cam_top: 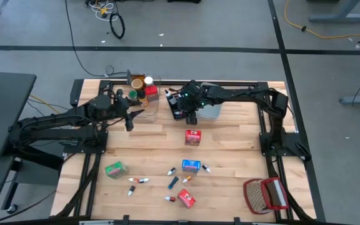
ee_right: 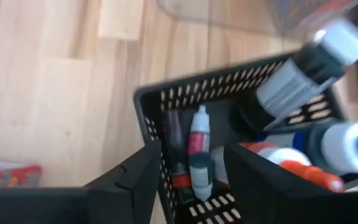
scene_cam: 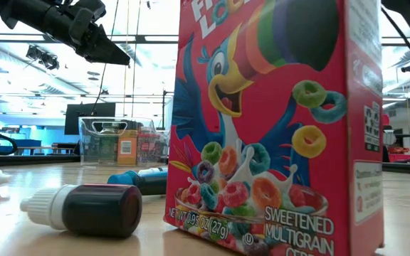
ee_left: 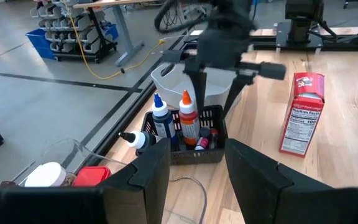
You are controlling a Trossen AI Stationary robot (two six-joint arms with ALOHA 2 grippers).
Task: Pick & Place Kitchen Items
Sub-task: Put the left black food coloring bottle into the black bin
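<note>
Wooden table (cam_top: 230, 134) fills the middle of the high view, with both arms reaching in from its left and right sides. Left gripper (cam_top: 132, 119) sits upper left of centre, fingers spread apart and empty, just below the clear bin (cam_top: 152, 84) holding jars. Right gripper (ee_right: 185, 163) hangs directly over the black bin (ee_right: 166, 102) at upper centre, fingers parted with nothing between them; a small tube (ee_right: 198, 134) lies in the bin below the gap, beside capped bottles (ee_left: 190, 118). A grey-blue bin (cam_top: 210, 111) touches the black one on its right. Wire basket (cam_top: 266, 195) rests at lower right. Loose items: red box (cam_top: 193, 137) at centre, blue box (cam_top: 190, 165) below it, green box (cam_top: 114, 169) at lower left, cereal box (cam_top: 187, 199) at bottom centre, colouring tubes (cam_top: 174, 182) scattered between them.
</note>
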